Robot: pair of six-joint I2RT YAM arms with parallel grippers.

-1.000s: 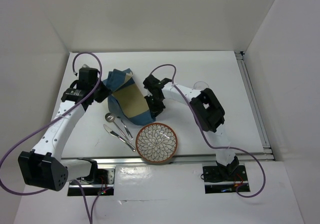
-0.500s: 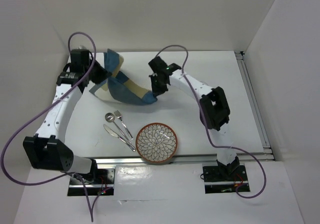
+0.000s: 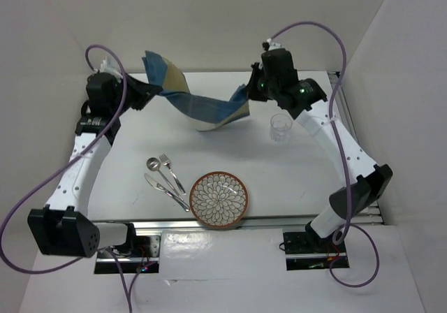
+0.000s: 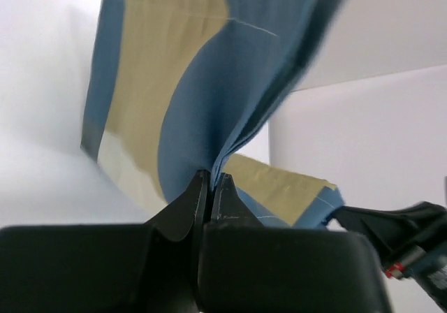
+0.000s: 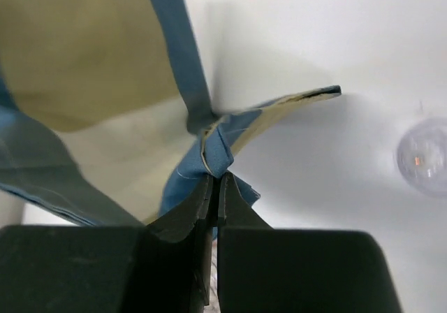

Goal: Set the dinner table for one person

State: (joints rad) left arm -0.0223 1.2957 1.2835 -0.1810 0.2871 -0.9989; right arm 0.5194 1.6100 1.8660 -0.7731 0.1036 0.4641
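Both clamped tight on blue-and-tan striped cloth placemat (image 3: 202, 107): left gripper (image 3: 142, 93) at its 9 o'clock end, right gripper (image 3: 249, 93) at 3 o'clock. It sags mid-air above large matte white dinner table (image 3: 314, 180).

cutlery (image 3: 167, 185) left of plate (image 3: 218, 200) | glass (image 3: 280, 126) behind plate, right | placemat (image 3: 202, 107) behind both, over dinner table (image 3: 307, 173)

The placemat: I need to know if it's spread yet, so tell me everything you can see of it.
The placemat is a soft cloth in blue and tan bands, with stitched edges. It hangs above the table, twisted and sagging between two pinches: the left tool is shut on one end, and the right tool is shut on a bunched corner at the other. It is not laid flat.
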